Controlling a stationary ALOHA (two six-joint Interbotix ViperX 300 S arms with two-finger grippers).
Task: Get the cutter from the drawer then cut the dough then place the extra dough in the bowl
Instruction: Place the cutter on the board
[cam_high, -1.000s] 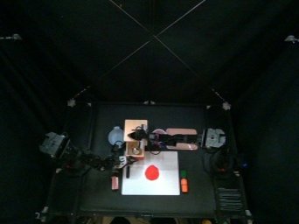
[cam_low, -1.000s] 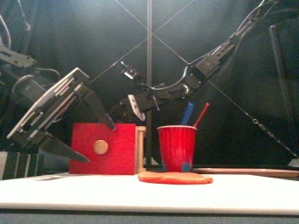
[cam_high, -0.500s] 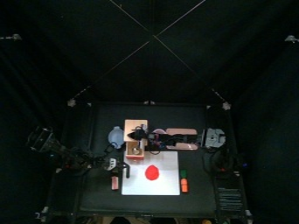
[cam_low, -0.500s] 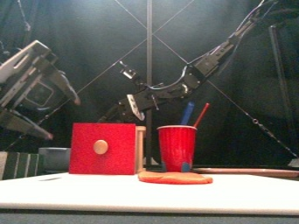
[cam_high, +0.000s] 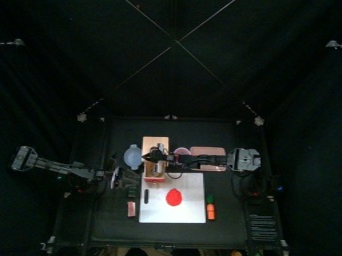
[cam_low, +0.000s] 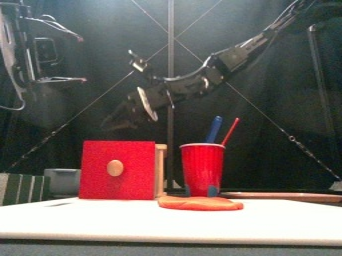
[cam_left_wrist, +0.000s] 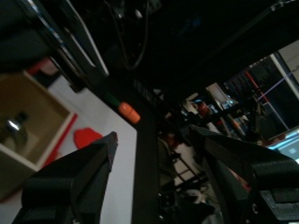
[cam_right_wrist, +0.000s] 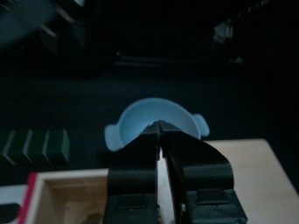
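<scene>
Where dough (cam_low: 201, 203) lies on white board (cam_low: 80, 220), red cup (cam_low: 202, 170) stands just behind.

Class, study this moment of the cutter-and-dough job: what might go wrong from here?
The right gripper hangs over the wooden box, with the red cup beside it; coming down, it may tip the cup. The left gripper is raised at the table's left, so nothing steadies the box if its red drawer front is pulled.

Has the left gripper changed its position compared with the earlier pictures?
Yes. In the front view the left gripper has risen from beside the wooden box to well above it, at the upper left.
</scene>
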